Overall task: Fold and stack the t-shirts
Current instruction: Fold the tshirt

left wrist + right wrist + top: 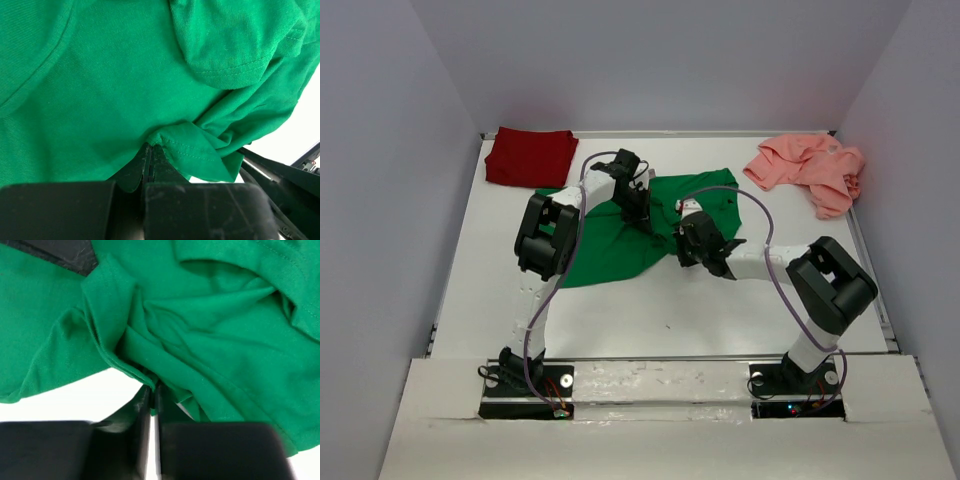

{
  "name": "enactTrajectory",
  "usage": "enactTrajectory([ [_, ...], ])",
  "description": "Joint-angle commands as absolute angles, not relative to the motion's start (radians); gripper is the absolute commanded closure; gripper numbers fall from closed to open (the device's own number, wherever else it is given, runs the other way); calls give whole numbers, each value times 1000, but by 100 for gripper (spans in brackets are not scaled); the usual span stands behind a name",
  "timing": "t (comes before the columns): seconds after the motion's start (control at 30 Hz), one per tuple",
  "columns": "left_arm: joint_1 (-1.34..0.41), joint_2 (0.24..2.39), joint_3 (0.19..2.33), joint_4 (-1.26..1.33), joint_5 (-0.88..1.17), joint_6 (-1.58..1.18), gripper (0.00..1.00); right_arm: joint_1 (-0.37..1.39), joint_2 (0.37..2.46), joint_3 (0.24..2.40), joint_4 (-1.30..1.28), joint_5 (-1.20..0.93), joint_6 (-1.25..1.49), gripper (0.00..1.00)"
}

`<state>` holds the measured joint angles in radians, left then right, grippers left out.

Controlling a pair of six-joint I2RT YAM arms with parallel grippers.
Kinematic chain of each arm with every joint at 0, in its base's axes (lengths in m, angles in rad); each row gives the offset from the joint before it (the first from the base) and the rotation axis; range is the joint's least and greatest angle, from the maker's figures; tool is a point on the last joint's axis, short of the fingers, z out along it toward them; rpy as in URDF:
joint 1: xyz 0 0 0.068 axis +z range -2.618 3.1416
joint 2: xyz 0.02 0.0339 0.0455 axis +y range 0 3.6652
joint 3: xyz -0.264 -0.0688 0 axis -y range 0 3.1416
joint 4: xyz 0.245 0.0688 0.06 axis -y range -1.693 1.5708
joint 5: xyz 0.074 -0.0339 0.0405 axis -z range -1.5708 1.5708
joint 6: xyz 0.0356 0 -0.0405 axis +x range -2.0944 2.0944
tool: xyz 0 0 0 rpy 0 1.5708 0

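The bright green t-shirt [620,240] lies rumpled in the middle of the table. My left gripper [642,212] is shut on a hem fold of it, seen in the left wrist view [151,148] with green cloth [100,100] filling the frame. My right gripper [686,243] is shut on another bunched edge of the same shirt [200,340], seen in the right wrist view [152,387]. The dark red t-shirt [530,157] lies folded at the back left corner. The salmon pink t-shirt [810,168] lies crumpled at the back right.
The white table [650,320] has raised edges, and grey walls close it in at the back and sides. Both arm bases stand on the near edge. Cables loop over the green shirt.
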<state>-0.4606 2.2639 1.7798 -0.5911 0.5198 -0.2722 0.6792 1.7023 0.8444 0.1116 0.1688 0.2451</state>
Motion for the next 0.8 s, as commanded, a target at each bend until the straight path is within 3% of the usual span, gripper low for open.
enactTrajectory([
  [0.0,-456,2270,1793,-617,546,-261,100,657,1680,868,130,195,236,100],
  [0.2,-454,2269,1789,-617,545,-259,100,647,1672,882,127,154,247,100],
  [0.57,-457,2230,1764,-611,574,-278,99,615,1622,1167,-328,-271,281,100],
  [0.67,-457,2203,1750,-607,600,-284,87,615,1603,1193,-416,-317,272,100],
  [0.7,-459,2186,1749,-609,606,-287,75,606,1601,1201,-461,-327,267,100],
  [0.77,-459,2168,1752,-614,609,-288,62,606,1595,1212,-488,-337,252,100],
])
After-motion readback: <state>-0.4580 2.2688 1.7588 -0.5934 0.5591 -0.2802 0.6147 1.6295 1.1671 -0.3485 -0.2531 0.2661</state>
